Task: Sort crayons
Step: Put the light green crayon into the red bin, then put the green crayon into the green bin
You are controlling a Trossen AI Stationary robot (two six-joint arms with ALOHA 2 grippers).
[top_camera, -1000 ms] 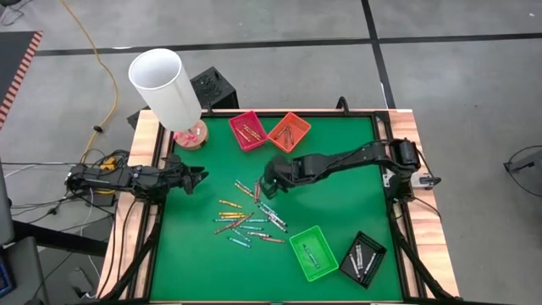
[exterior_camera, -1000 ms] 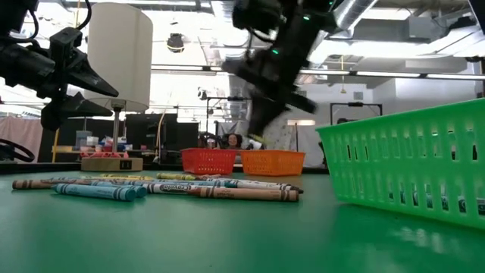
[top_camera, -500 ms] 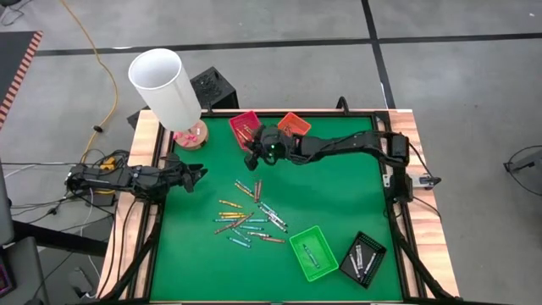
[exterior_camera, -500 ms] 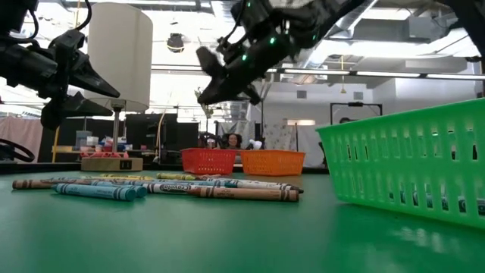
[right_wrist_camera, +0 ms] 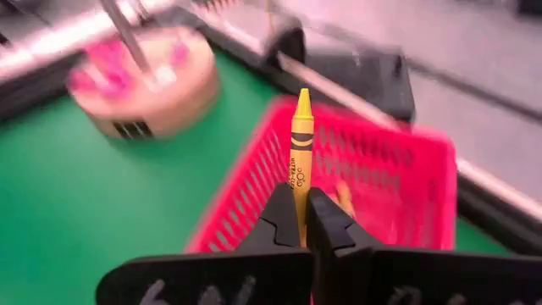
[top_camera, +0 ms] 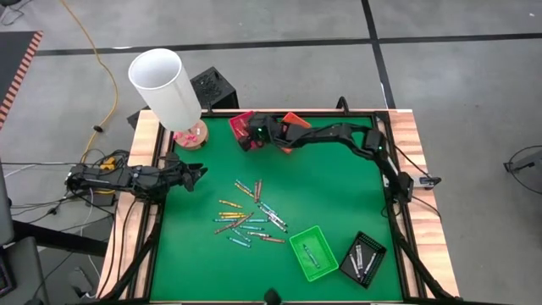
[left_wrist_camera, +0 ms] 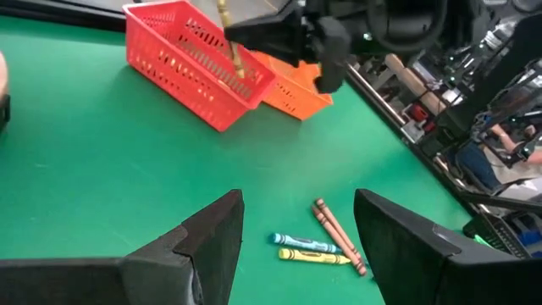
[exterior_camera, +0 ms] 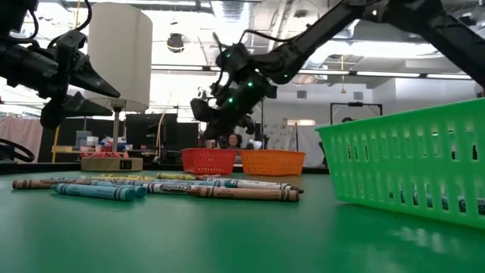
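Several crayons (top_camera: 250, 216) lie loose on the green mat in the middle of the table; they also show in the low view (exterior_camera: 151, 186). My right gripper (top_camera: 251, 134) hovers over the red tray (top_camera: 243, 124) at the far edge, shut on a yellow crayon (right_wrist_camera: 301, 144). The red tray (right_wrist_camera: 398, 186) holds other crayons. My left gripper (top_camera: 201, 175) stands open at the table's left edge with nothing between its fingers (left_wrist_camera: 216, 233). My right gripper pinches the yellow crayon around its middle between its two fingers. The crayon stands crosswise to the fingers, its pointed tip (right_wrist_camera: 302, 95) sticking out past them. The fingers slant down from the table's right. The crayon is lifted clear above the red tray (left_wrist_camera: 199, 72).
An orange tray (top_camera: 295, 125) stands right of the red one. A green tray (top_camera: 313, 252) and a black tray (top_camera: 364, 258) sit at the near right. A lamp with a white shade (top_camera: 165, 85) and a wooden base (top_camera: 188, 134) stands at the far left corner.
My right gripper has swung from the middle of the table toward the far edge and a little left, over the red tray, staying shut on the yellow crayon. The arm has stretched out along the far edge. The loose crayons lie as before.
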